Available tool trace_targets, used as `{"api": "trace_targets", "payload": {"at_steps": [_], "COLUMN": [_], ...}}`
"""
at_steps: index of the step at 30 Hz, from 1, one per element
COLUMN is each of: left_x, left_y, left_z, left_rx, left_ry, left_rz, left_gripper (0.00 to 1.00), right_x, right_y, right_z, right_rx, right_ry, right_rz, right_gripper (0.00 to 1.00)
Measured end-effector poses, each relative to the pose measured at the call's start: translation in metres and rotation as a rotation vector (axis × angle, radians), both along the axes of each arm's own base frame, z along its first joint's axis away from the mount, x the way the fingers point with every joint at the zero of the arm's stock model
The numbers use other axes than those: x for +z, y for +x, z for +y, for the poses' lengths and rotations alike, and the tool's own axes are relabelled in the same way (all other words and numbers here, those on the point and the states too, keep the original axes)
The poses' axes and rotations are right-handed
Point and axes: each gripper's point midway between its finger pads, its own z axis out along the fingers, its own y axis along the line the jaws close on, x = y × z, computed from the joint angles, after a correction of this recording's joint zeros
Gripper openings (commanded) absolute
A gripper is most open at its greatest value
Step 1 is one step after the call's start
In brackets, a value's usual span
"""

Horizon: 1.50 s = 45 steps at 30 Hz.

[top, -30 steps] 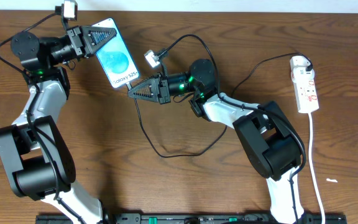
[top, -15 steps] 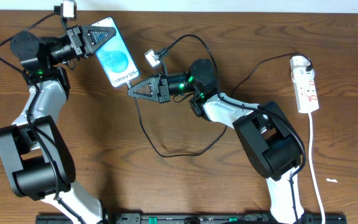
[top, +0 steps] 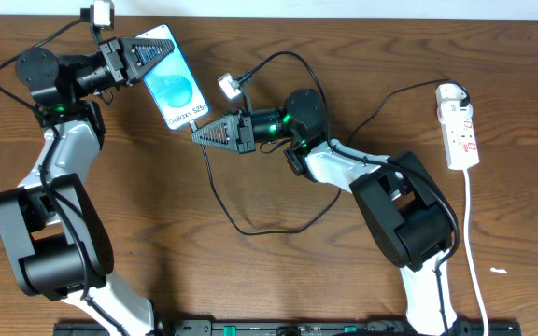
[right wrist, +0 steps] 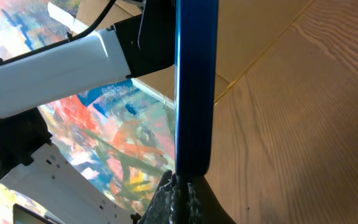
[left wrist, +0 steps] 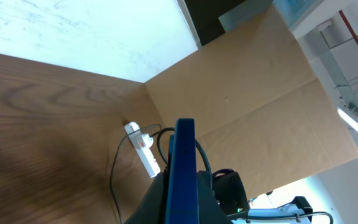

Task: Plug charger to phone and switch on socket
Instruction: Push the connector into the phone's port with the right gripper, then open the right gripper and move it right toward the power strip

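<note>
The phone [top: 174, 91], blue screen up, is held above the table by my left gripper [top: 162, 45], which is shut on its far end. It shows edge-on in the left wrist view [left wrist: 184, 168] and in the right wrist view [right wrist: 194, 81]. My right gripper [top: 197, 134] is shut on the plug tip of the charger [top: 215, 191] and holds the tip in the port in the phone's bottom edge [right wrist: 182, 180]. The thin black cable loops over the table. The socket [top: 460, 125], a white power strip, lies at the far right and also shows in the left wrist view [left wrist: 143, 148].
The socket's white cord [top: 474, 252] runs down the right side toward the front edge. A small white scrap [top: 499, 272] lies beside it. A brown cardboard wall [left wrist: 253, 93] stands behind the table.
My right gripper has hardly moved. The left arm and phone have not moved.
</note>
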Motion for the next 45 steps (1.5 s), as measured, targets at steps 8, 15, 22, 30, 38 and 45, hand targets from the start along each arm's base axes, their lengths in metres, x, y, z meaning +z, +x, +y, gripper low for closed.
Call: {"api": "trace_targets", "payload": {"at_steps": [8, 15, 22, 30, 38, 45], "left_x": [-0.005, -0.007, -0.007, -0.008, -0.007, -0.008], "left_y": [-0.008, -0.01, -0.01, -0.008, -0.008, -0.008], "left_z": [-0.005, 0.004, 0.014, 0.045, 0.07, 0.07], "left_rx": [-0.05, -0.046, -0.026, 0.042, 0.099, 0.098], "left_ry": [0.015, 0.02, 0.021, 0.012, 0.0, -0.004], "left_rz": [0.01, 0.015, 0.017, 0.037, 0.061, 0.071], "left_gripper": [0.07, 0.08, 0.07, 0.07, 0.07, 0.07], "right_x": [0.005, 0.007, 0.006, 0.001, -0.044, -0.101], "right_y": [0.014, 0.023, 0.023, 0.03, 0.058, 0.079], "right_z": [-0.001, -0.003, -0.003, -0.007, -0.022, -0.043], "right_rx": [-0.075, -0.111, -0.112, -0.128, -0.205, -0.336], "right_ry": [0.021, 0.029, 0.029, 0.008, -0.151, -0.344], "right_rz": [0.007, 0.013, 0.013, 0.041, 0.217, 0.331], "right_gripper": [0.63, 0.99, 0.99, 0.99, 0.99, 0.99]}}
